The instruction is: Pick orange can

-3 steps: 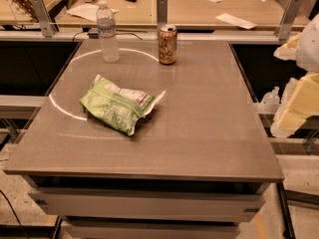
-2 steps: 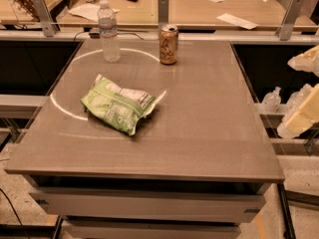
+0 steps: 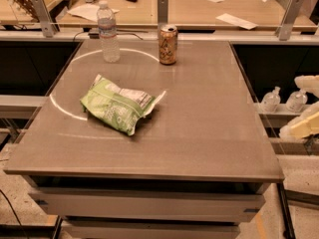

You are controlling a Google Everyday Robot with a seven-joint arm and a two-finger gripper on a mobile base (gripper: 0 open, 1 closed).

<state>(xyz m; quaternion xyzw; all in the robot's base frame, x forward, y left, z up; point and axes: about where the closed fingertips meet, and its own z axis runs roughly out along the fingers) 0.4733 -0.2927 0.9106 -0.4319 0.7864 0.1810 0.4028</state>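
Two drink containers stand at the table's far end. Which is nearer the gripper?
The orange can, short and metal, standing right of the taller clear water bottle; the gripper is beyond the table's right edge.

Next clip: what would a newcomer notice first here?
A crumpled green snack bag lies left of centre on the grey table. At the far edge stand the orange can and, to its left, a clear water bottle. The pale gripper hangs off the table's right side, far from the can.
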